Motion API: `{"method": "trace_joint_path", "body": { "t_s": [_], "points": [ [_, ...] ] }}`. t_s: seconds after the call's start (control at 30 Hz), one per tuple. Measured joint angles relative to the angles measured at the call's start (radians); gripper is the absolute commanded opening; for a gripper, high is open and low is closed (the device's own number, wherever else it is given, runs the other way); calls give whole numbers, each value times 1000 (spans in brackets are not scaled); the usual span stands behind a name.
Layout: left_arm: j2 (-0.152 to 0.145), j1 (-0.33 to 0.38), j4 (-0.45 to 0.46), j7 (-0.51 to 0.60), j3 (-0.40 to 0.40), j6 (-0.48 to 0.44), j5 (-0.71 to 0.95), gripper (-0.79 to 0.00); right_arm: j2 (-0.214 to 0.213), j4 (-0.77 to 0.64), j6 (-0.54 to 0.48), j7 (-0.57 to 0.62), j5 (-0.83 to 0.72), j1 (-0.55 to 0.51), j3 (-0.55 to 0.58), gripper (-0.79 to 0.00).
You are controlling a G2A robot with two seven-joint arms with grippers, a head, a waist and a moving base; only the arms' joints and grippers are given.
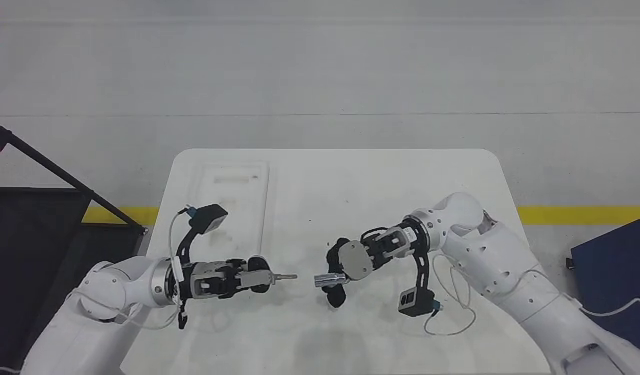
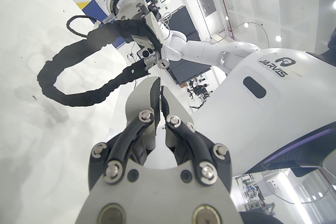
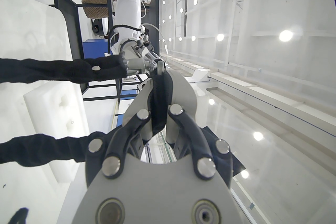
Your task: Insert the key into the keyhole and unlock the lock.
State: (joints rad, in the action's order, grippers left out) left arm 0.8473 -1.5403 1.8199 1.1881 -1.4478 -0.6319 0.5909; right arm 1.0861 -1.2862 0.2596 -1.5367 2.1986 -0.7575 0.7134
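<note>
Over the table's front middle, my left gripper [image 1: 268, 275] is shut on a small silver key [image 1: 283, 276] whose blade points right toward the lock. My right gripper [image 1: 340, 272] is shut on the silver lock [image 1: 324, 280], facing the key across a short gap. In the left wrist view the fingers [image 2: 158, 86] pinch the thin key [image 2: 159, 76], and the lock's keyhole face [image 2: 163, 63] sits just beyond the tip. In the right wrist view the gripper [image 3: 160, 75] clamps the lock [image 3: 160, 67], mostly hidden by the pads, with the left gripper [image 3: 149, 58] close behind it.
A white foam tray [image 1: 235, 190] lies on the white table [image 1: 400, 195] at the back left, also seen as a foam tray [image 3: 55, 104] in the right wrist view. Black sleeved cables [image 2: 78, 93] loop beside the right wrist. A black frame stands off the table's left side.
</note>
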Motion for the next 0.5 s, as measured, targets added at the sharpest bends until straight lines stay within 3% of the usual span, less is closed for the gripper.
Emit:
{"method": "trace_joint_path", "body": {
  "t_s": [0.5],
  "points": [
    [4, 34, 7, 11, 50, 11, 3, -785, -10, 0, -22, 1, -25, 22, -19, -785]
  ]
}}
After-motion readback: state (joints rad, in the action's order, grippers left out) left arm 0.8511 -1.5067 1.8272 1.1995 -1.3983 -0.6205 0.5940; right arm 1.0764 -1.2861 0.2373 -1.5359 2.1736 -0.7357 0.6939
